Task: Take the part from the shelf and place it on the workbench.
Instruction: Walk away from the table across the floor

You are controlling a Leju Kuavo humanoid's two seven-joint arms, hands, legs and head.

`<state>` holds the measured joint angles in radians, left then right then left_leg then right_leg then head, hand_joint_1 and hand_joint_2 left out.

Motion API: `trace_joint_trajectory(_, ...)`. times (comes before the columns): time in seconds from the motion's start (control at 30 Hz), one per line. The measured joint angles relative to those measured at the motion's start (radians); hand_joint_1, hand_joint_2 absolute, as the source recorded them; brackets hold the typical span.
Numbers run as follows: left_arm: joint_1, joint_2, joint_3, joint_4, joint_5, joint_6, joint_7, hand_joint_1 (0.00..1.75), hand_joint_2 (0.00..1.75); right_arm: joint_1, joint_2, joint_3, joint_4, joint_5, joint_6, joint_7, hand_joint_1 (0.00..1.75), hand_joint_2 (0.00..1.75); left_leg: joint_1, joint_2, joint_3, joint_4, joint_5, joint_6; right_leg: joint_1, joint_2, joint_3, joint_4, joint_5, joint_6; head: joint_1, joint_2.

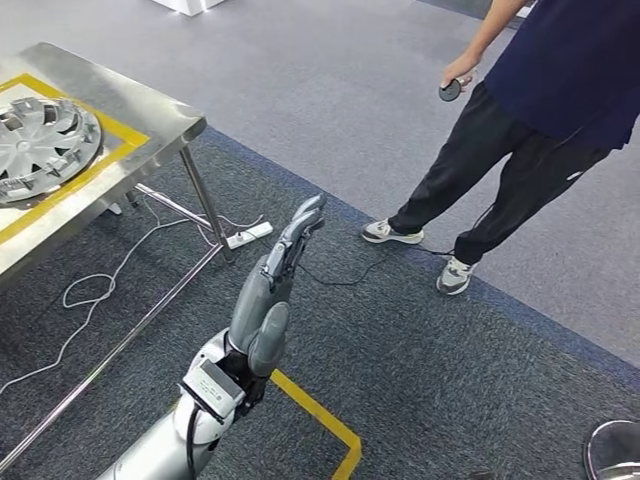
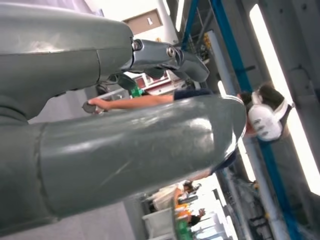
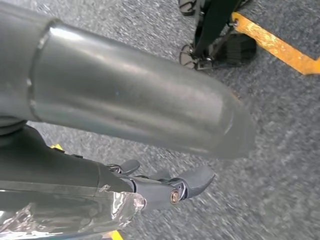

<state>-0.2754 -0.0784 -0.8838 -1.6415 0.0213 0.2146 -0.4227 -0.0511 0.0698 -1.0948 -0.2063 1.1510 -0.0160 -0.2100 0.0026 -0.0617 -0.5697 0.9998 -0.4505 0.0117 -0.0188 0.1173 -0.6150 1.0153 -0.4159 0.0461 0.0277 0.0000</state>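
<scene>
Meanwhile, low centre of the head view, the robot's left hand [image 1: 273, 290] rises off its silver arm, fingers straight and together, holding nothing — likely free because the part is already down. Its right hand [image 3: 158, 187], seen in the right wrist view over grey carpet [image 1: 423, 330], has fingers extended w/ nothing visible in them. Yellow floor tape [image 1: 317, 410] marks a zone just beside the arm. Upper left, the part [image 1: 41, 145] — a silver hubcap — lies flat on the workbench [image 1: 151, 115] inside a yellow outline. Upper right, a person [image 1: 543, 100] stands w/ a small dark device [image 1: 450, 90], prob. a controller.
</scene>
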Motion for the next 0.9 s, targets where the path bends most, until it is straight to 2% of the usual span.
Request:
trace_joint_trajectory(0.03,-0.002,-0.002,0.000,0.000,0.000,0.002,-0.001,0.00,0.00,0.002,0.000,0.000,0.000,0.000,0.000,0.000,0.00,0.00,0.000,0.006,0.000,-0.003,0.002,0.001,-0.002,0.007,-0.003,-0.004,0.003,0.007,0.000,0.000)
trace_joint_trajectory(0.07,-0.005,-0.006,0.000,0.000,0.000,0.004,-0.001,0.00,0.00,0.005,-0.001,0.000,0.000,0.001,0.001,0.000,0.00,0.00,0.000,0.015,0.001,-0.007,0.005,0.006,-0.003,0.001,-0.007,-0.002,0.001,0.013,0.000,0.000)
trace_joint_trajectory(0.1,-0.008,-0.009,-0.001,0.000,0.000,0.004,0.000,0.00,0.00,0.005,-0.001,0.000,0.000,0.001,0.001,0.000,0.00,0.00,0.002,0.024,0.003,-0.012,0.008,0.011,-0.001,-0.017,-0.018,0.014,-0.009,0.017,0.003,0.000)
trace_joint_trajectory(0.13,-0.011,-0.012,-0.002,0.000,0.000,0.004,0.000,0.00,0.00,0.003,-0.001,0.000,0.000,0.000,0.000,0.001,0.00,0.00,0.004,0.036,0.005,-0.016,0.010,0.015,0.001,-0.043,-0.038,0.052,-0.030,0.021,0.006,0.000)
trace_joint_trajectory(0.17,-0.013,-0.014,-0.003,0.000,0.000,0.004,0.001,0.00,0.00,-0.001,-0.001,0.000,0.001,0.000,-0.002,0.002,0.00,0.00,0.003,0.048,0.006,-0.016,0.010,0.018,0.002,-0.074,-0.067,0.111,-0.059,0.023,0.008,0.000)
trace_joint_trajectory(0.2,-0.015,-0.014,-0.004,0.000,0.000,0.004,0.002,0.00,0.00,-0.005,-0.001,0.000,0.001,-0.001,-0.004,0.004,0.00,0.00,0.001,0.059,0.006,-0.016,0.009,0.020,0.003,-0.095,-0.101,0.180,-0.089,0.026,0.010,0.000)
trace_joint_trajectory(0.23,-0.016,-0.015,-0.006,0.000,0.000,0.003,0.003,0.00,0.00,-0.008,-0.001,0.000,0.001,-0.001,-0.006,0.006,0.00,0.00,-0.001,0.071,0.006,-0.016,0.008,0.021,0.003,-0.106,-0.130,0.240,-0.111,0.029,0.010,0.000)
trace_joint_trajectory(0.27,-0.018,-0.015,-0.007,0.001,0.000,0.003,0.005,0.00,0.00,-0.009,-0.001,0.000,0.001,-0.002,-0.008,0.007,0.00,0.00,-0.002,0.083,0.007,-0.015,0.007,0.022,0.003,-0.110,-0.146,0.273,-0.116,0.031,0.010,0.000)
trace_joint_trajectory(0.3,-0.021,-0.015,-0.010,0.001,0.001,0.003,0.007,0.00,0.00,-0.010,-0.001,0.000,0.001,-0.002,-0.010,0.009,0.00,0.00,-0.002,0.093,0.008,-0.015,0.006,0.022,0.003,-0.114,-0.141,0.265,-0.102,0.031,0.010,0.000)
trace_joint_trajectory(0.33,-0.024,-0.016,-0.012,0.001,0.003,0.002,0.010,0.00,0.00,-0.010,-0.001,0.000,0.001,-0.001,-0.011,0.010,0.00,0.00,-0.002,0.103,0.010,-0.015,0.004,0.021,0.003,-0.120,-0.115,0.217,-0.074,0.032,0.010,0.000)
trace_joint_trajectory(0.37,-0.027,-0.016,-0.015,0.001,0.007,0.001,0.013,0.00,0.00,-0.011,-0.001,0.000,0.001,-0.001,-0.013,0.011,0.00,0.00,-0.003,0.113,0.012,-0.014,0.001,0.017,0.003,-0.134,-0.075,0.145,-0.042,0.032,0.010,0.000)
trace_joint_trajectory(0.43,-0.030,-0.016,-0.020,0.002,0.016,-0.004,0.017,0.00,0.00,-0.017,0.000,0.000,0.001,-0.002,-0.016,0.011,0.00,0.00,-0.009,0.128,0.016,-0.011,-0.006,0.008,0.007,-0.164,-0.008,0.029,-0.005,0.023,0.009,0.000)
trace_joint_trajectory(0.47,-0.031,-0.014,-0.022,0.003,0.019,-0.007,0.018,0.00,0.00,-0.019,0.001,0.000,0.001,-0.002,-0.017,0.011,0.00,0.00,-0.013,0.135,0.017,-0.010,-0.007,0.004,0.008,-0.170,0.005,0.005,-0.001,0.017,0.007,0.000)
trace_joint_trajectory(0.53,-0.026,-0.007,-0.025,0.010,-0.002,0.001,0.004,0.00,0.00,-0.022,0.003,0.000,0.002,-0.006,-0.019,0.011,0.00,0.00,-0.015,0.149,0.019,-0.011,-0.008,-0.005,0.010,-0.152,0.003,0.001,0.000,0.000,0.003,0.000)
trace_joint_trajectory(0.57,-0.021,-0.001,-0.026,0.015,-0.023,0.009,-0.011,0.00,0.00,-0.021,0.004,-0.001,0.002,-0.008,-0.020,0.011,0.00,0.00,-0.013,0.148,0.021,-0.010,-0.012,-0.011,0.009,-0.143,0.002,0.000,0.002,-0.006,0.002,0.000)
trace_joint_trajectory(0.6,-0.014,0.007,-0.027,0.021,-0.048,0.018,-0.029,0.00,0.00,-0.021,0.006,-0.001,0.002,-0.010,-0.020,0.011,0.00,0.00,-0.011,0.136,0.017,0.002,-0.024,-0.016,0.008,-0.133,0.002,-0.002,0.004,-0.012,0.002,0.000)
trace_joint_trajectory(0.63,-0.005,0.017,-0.027,0.027,-0.072,0.024,-0.046,0.00,0.00,-0.022,0.008,-0.001,0.002,-0.011,-0.021,0.011,0.00,0.00,-0.009,0.118,0.004,0.034,-0.046,-0.022,0.006,-0.123,0.002,-0.004,0.006,-0.017,0.000,0.000)
trace_joint_trajectory(0.7,0.014,0.041,-0.028,0.042,-0.102,0.027,-0.069,0.00,0.00,-0.025,0.010,-0.001,0.002,-0.013,-0.022,0.011,0.00,0.00,-0.007,0.080,-0.055,0.159,-0.111,-0.027,0.004,-0.103,0.000,-0.006,0.008,-0.024,-0.001,0.000)
trace_joint_trajectory(0.73,0.025,0.052,-0.028,0.049,-0.110,0.029,-0.075,0.00,0.00,-0.026,0.011,-0.001,0.002,-0.013,-0.022,0.011,0.00,0.00,-0.007,0.074,-0.090,0.228,-0.138,-0.028,0.004,-0.091,-0.001,-0.006,0.009,-0.026,-0.001,0.000)
trace_joint_trajectory(0.77,0.034,0.062,-0.028,0.056,-0.114,0.029,-0.078,0.00,0.00,-0.027,0.011,-0.001,0.002,-0.014,-0.022,0.011,0.00,0.00,-0.007,0.072,-0.116,0.275,-0.149,-0.028,0.004,-0.079,-0.002,-0.006,0.009,-0.026,-0.001,0.000)
trace_joint_trajectory(0.8,0.041,0.069,-0.028,0.062,-0.116,0.025,-0.079,0.00,0.00,-0.026,0.012,-0.001,0.002,-0.013,-0.020,0.011,0.00,0.00,-0.006,0.071,-0.124,0.284,-0.139,-0.026,0.004,-0.068,-0.003,-0.005,0.010,-0.026,-0.001,0.000)
trace_joint_trajectory(0.83,0.045,0.074,-0.027,0.067,-0.114,0.015,-0.080,0.00,0.00,-0.026,0.012,-0.001,0.002,-0.012,-0.017,0.010,0.00,0.00,-0.006,0.069,-0.113,0.255,-0.112,-0.025,0.004,-0.056,-0.003,-0.005,0.011,-0.025,-0.001,0.000)
trace_joint_trajectory(0.87,0.049,0.078,-0.026,0.073,-0.109,-0.003,-0.082,0.00,0.00,-0.025,0.012,-0.001,0.002,-0.012,-0.012,0.008,0.00,0.00,-0.004,0.059,-0.084,0.194,-0.075,-0.023,0.003,-0.045,-0.003,-0.005,0.012,-0.022,-0.001,0.000)
trace_joint_trajectory(0.9,0.053,0.080,-0.023,0.080,-0.103,-0.025,-0.084,0.00,0.00,-0.025,0.012,-0.001,0.002,-0.011,-0.005,0.005,0.00,0.00,-0.002,0.038,-0.049,0.122,-0.041,-0.021,0.003,-0.033,-0.004,-0.004,0.014,-0.019,-0.001,0.000)
